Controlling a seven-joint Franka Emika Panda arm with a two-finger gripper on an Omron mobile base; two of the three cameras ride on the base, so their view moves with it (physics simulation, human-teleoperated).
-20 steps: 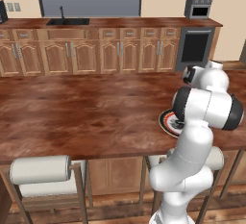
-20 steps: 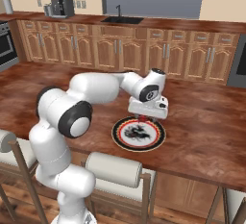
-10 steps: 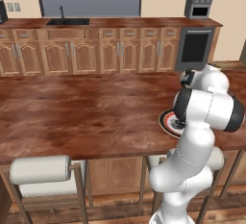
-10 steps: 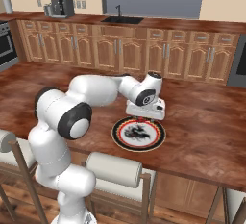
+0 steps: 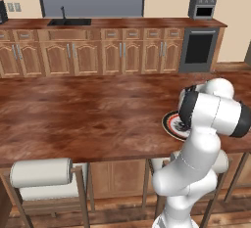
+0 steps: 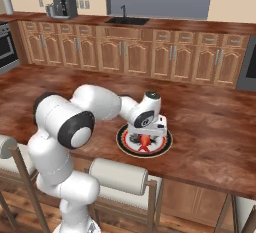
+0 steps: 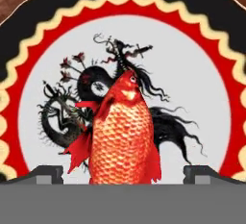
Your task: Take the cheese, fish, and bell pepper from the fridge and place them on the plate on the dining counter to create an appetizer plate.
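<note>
The plate (image 6: 123,144), round with a dark rim and a red-and-white patterned centre, sits on the glossy reddish-brown dining counter (image 6: 210,127). The red-orange fish (image 7: 122,131) lies on the plate's centre (image 7: 192,83), also seen as a small red shape, the fish (image 6: 144,142), in the right base view. My gripper (image 7: 124,174) hangs just above the fish and is open, with a dark fingertip on each side and a gap to both. In the left base view my arm covers most of the plate (image 5: 169,124). Cheese, bell pepper and fridge are out of view.
White-cushioned stools (image 5: 41,173) (image 6: 120,177) stand along the counter's near edge. Behind it runs a wall counter with a sink (image 6: 125,21), a coffee machine (image 6: 62,6), a small toaster oven (image 5: 202,7) and a dark oven front (image 5: 197,49).
My hand has drawn back toward the base and come down over the plate's centre. The jaws have opened and let go of the fish.
</note>
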